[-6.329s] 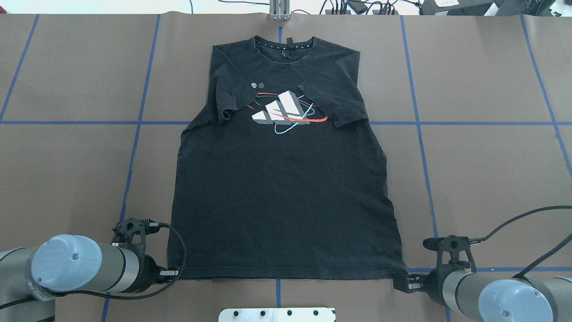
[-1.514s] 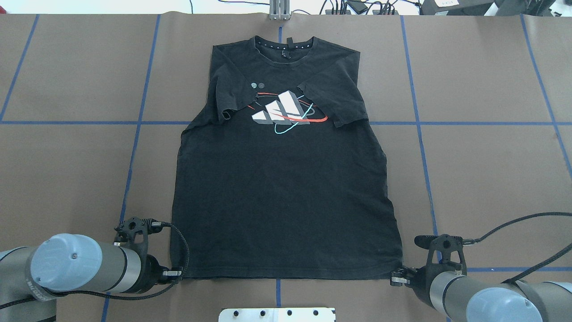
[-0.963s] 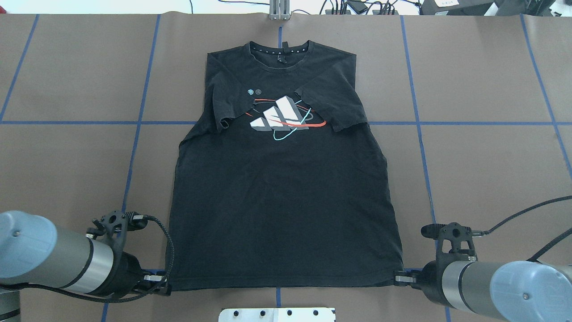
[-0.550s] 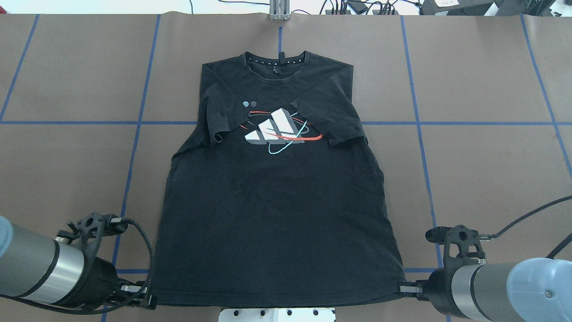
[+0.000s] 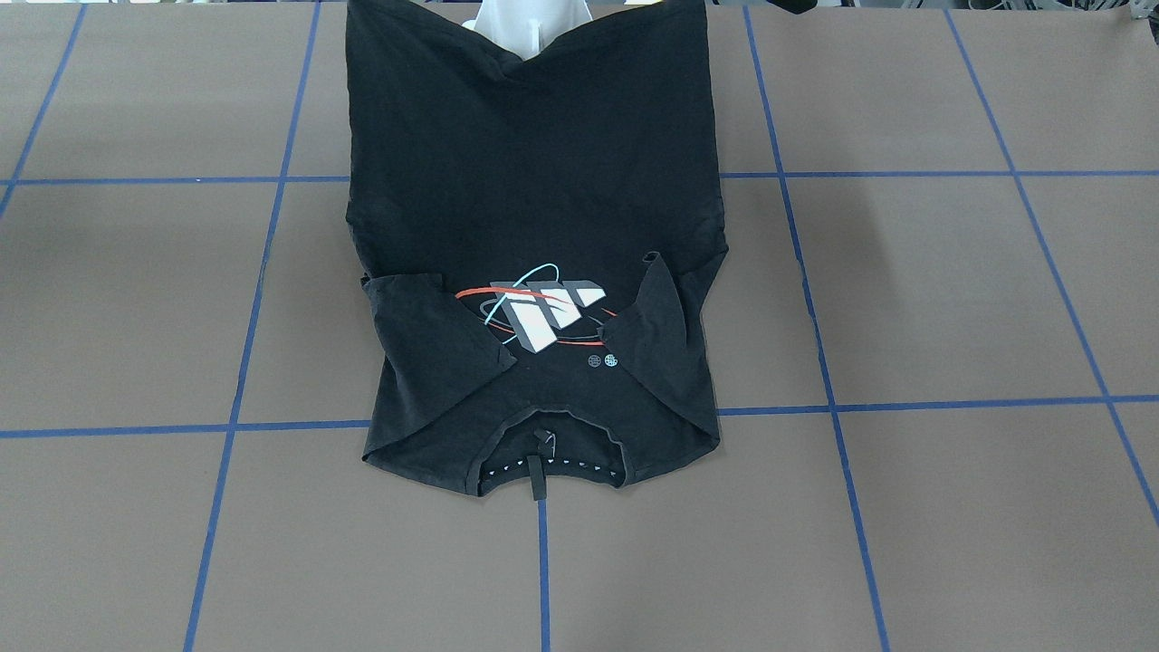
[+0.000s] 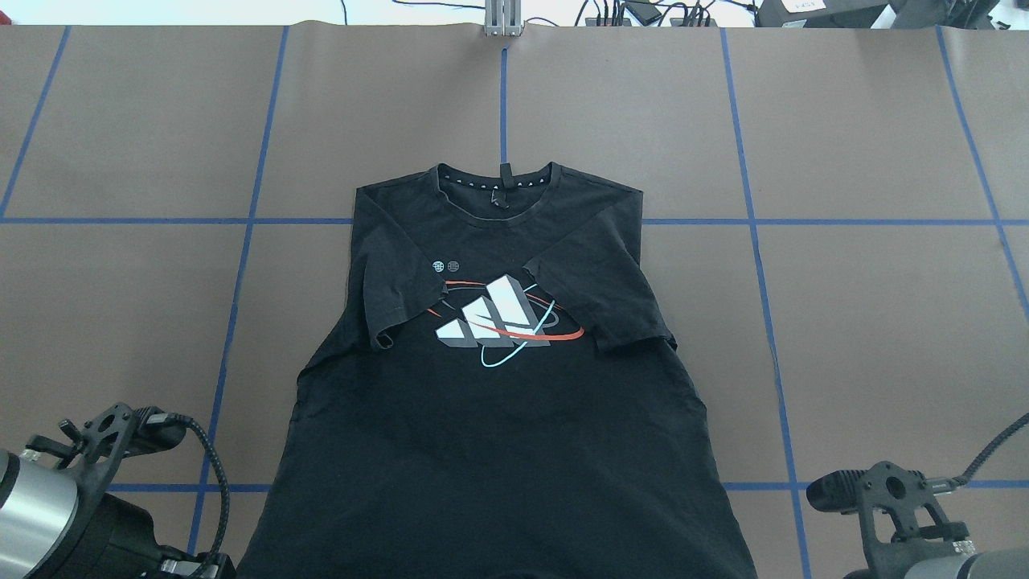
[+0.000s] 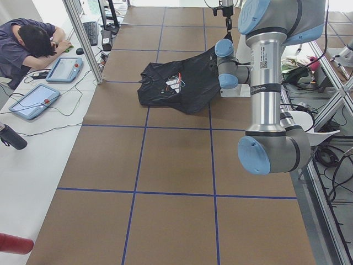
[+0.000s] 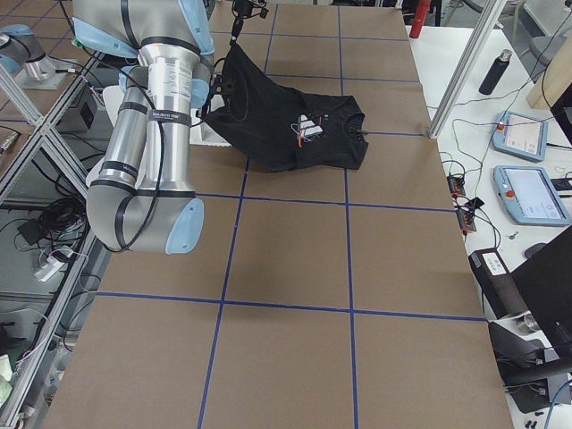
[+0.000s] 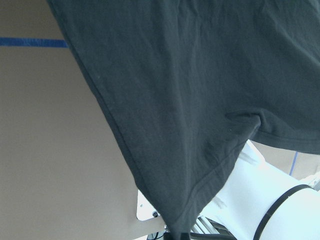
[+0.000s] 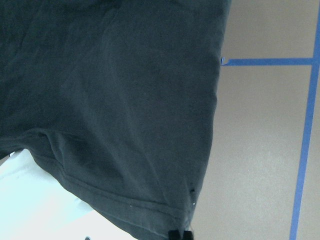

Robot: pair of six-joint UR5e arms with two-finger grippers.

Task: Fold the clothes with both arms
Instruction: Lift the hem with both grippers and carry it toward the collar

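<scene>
Dragged toward the robot since a moment ago, the black T-shirt (image 6: 498, 434) now has its collar (image 6: 497, 178) at mid-tabletop (image 6: 884, 322) rather than by the far edge, and its hem has lifted off the surface. The left fingers (image 9: 176, 235) are clamped on one hem corner and the right fingers (image 10: 180, 235) on the other, each wrist view showing cloth hanging from the pinch. The collar end lies flat, logo (image 6: 502, 322) up, sleeves tucked inward. The garment's long axis runs straight away from the robot, so the collar lies directly ahead of both pairs of fingers, neither arm nearer. A hem-to-collar fold would likely need both to travel forward level.
</scene>
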